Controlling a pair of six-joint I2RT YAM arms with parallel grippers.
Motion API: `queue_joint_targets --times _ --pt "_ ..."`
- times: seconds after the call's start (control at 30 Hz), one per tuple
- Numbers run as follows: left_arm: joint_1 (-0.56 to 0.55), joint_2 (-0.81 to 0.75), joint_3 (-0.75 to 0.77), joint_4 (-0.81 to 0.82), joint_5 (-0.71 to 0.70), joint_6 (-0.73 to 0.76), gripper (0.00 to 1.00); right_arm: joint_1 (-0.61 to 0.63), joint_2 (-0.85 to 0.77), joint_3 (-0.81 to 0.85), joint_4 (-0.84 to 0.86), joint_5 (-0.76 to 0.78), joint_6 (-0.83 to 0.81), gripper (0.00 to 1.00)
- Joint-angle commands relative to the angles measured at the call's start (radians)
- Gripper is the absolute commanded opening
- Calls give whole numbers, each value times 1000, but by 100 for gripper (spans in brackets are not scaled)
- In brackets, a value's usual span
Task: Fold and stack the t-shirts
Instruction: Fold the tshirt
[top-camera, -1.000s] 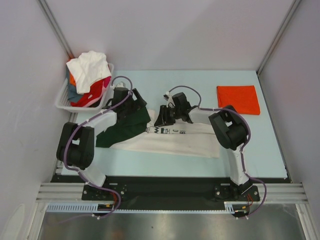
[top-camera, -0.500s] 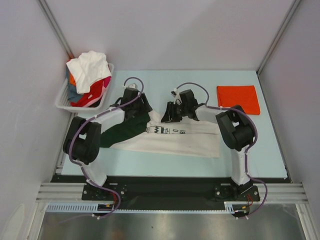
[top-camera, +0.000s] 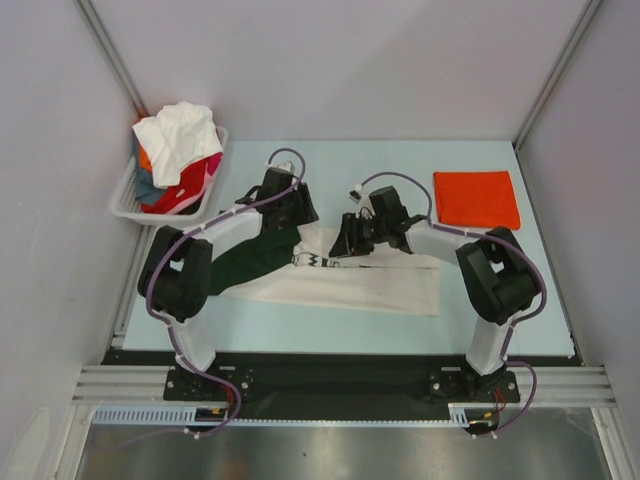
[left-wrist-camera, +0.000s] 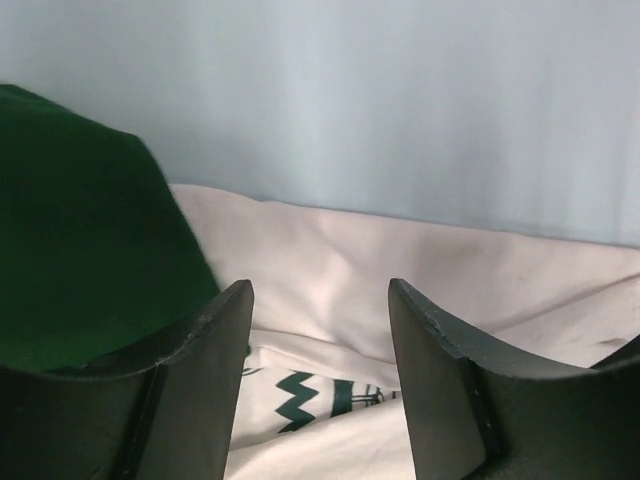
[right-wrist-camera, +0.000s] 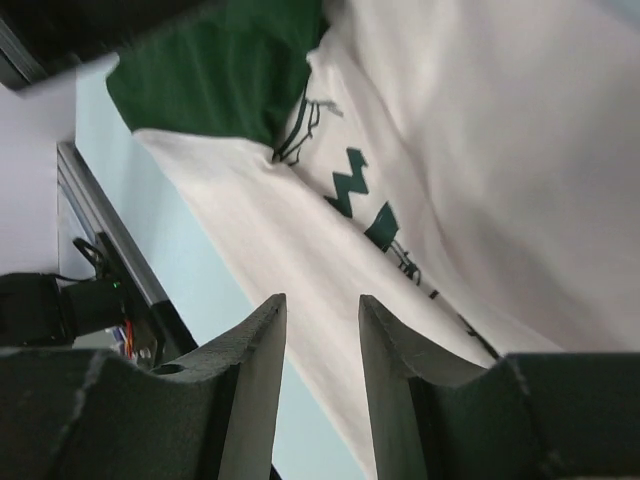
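A cream t-shirt (top-camera: 370, 285) with a dark green sleeve (top-camera: 245, 262) lies partly folded across the middle of the table. My left gripper (top-camera: 303, 213) hovers at its far edge where green meets cream. In the left wrist view this gripper (left-wrist-camera: 320, 290) stands open over cream cloth (left-wrist-camera: 400, 260) and the dark print (left-wrist-camera: 310, 395). My right gripper (top-camera: 345, 243) is over the collar area. Its jaws (right-wrist-camera: 321, 300) stand a narrow gap apart with nothing between them, and the cream body (right-wrist-camera: 480, 150) lies beyond. A folded orange-red t-shirt (top-camera: 477, 198) lies at the far right.
A white slotted basket (top-camera: 125, 200) at the far left holds a heap of shirts, a white one (top-camera: 178, 135) on top of red and pink ones. The black frame rail (right-wrist-camera: 110, 250) runs along the table's near edge.
Both arms have swung to the right over the cream shirt. The left jaws have narrowed. The green sleeve still lies about where it was.
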Motion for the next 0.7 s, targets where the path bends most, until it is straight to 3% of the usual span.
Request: queue_joint_targets --times 0.0,0.13,0.37,0.5,0.67 --pt "-42 8 64 -38 8 43 62 -72 -74 -12 9 40 13 41" --pt "-74 21 68 -41 23 43 60 -115 -71 -12 -54 162 -43 41" --pt "-90 84 67 -47 53 16 52 -110 -37 -57 -103 216 -66 38" --pt "-53 70 2 -20 57 -21 49 -104 -106 -158 -123 233 -73 36" --pt "-17 47 -43 -52 19 -4 48 -118 -311 -278 -174 270 -83 35"
